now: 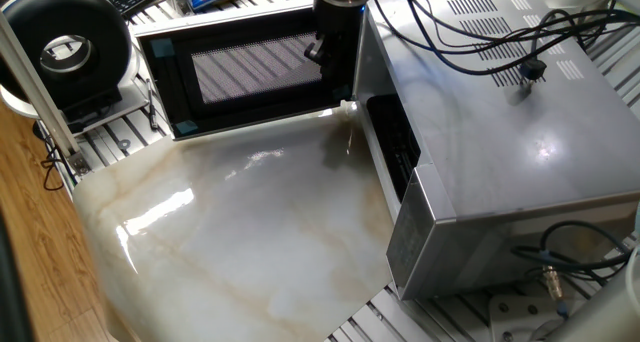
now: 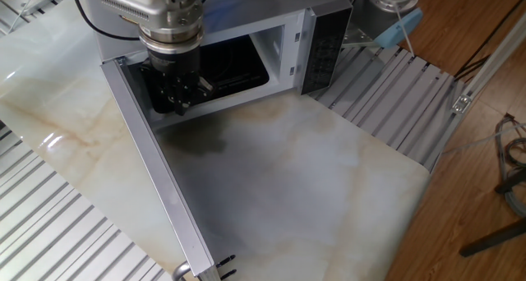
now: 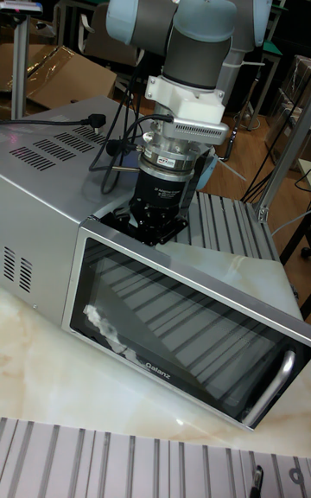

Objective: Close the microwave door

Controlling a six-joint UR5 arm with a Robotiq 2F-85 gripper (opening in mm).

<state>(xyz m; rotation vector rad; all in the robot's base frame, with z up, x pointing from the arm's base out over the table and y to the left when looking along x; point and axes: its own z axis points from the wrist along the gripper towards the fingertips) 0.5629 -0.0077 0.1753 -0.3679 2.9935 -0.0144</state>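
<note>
Currently the microwave door (image 1: pixel 250 70) stands wide open, hinged at the microwave (image 1: pixel 500 132). The gripper (image 2: pixel 177 96) hangs behind it near the hinge; I cannot tell its jaw state. Pushing so near the hinge may slip or strain.
</note>
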